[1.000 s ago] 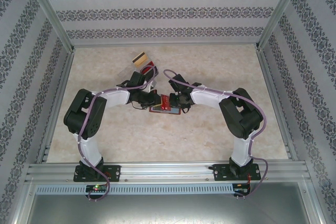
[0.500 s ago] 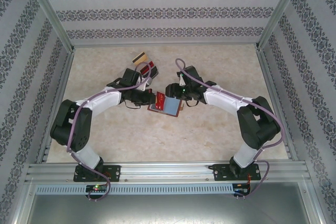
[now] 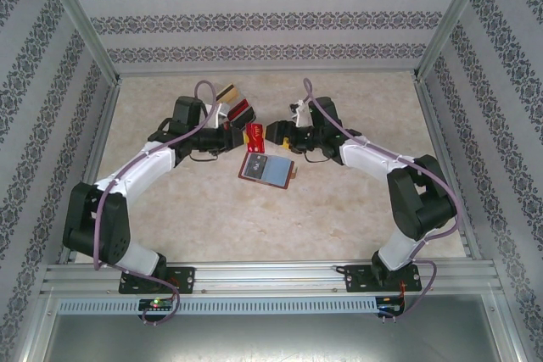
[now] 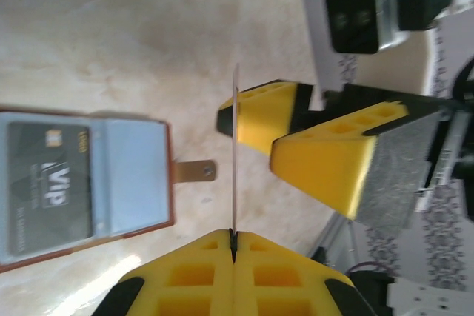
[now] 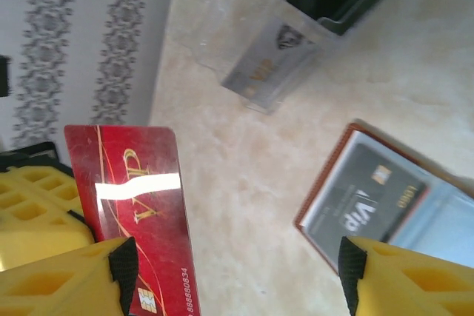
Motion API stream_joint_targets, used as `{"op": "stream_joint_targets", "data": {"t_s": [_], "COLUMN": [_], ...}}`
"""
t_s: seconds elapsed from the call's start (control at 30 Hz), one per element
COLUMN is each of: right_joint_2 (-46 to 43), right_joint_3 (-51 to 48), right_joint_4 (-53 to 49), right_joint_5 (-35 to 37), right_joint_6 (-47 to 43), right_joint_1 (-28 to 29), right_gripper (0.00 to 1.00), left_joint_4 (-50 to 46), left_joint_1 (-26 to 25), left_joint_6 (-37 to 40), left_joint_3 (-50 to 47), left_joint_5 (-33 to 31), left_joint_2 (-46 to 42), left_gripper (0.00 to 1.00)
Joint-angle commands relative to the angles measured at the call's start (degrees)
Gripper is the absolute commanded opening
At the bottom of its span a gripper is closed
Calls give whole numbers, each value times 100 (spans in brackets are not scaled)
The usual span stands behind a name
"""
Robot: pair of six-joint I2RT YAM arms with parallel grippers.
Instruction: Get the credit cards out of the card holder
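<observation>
Left gripper (image 4: 233, 246) is pinching the red card (image 5: 133, 205) edge-on, fingers fully closed. Right gripper (image 3: 276, 133) is gaping wide beside it, gripping nothing. Beneath both, the holder (image 4: 133, 175) is lying open, containing a black card (image 4: 48, 183).

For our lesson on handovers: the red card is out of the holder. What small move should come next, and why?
Probably the right gripper should close on the red card, then the left gripper let go: it is shut on the card, while the right gripper stands open.
</observation>
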Motion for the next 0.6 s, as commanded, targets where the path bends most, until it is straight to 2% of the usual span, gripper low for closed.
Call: {"op": "stream_joint_targets", "data": {"t_s": [0.0,0.3,0.5,0.57], "right_joint_2": [-46,7,-114,-175], "right_joint_3": [159,454,390,364], "right_joint_4": [726,1293,1917,2018], "right_joint_5": [-832,-1277,-1261,-1176], "right_joint_6": [571,1206,1594,1680], "right_joint_1": [-103,-152,-150,-153], "right_gripper": [70,54,34,24], "left_joint_4": [847,1977,2274,2349], "left_joint_1": [102,178,181,178], "left_joint_6": [-674,-1430,-1767,-1854], "left_joint_3": [-80,-181,-185,-220], "left_joint_5": [551,947,911,908], "left_joint_2": [-137,31,-79,-114], "left_gripper": [0,0,0,0]}}
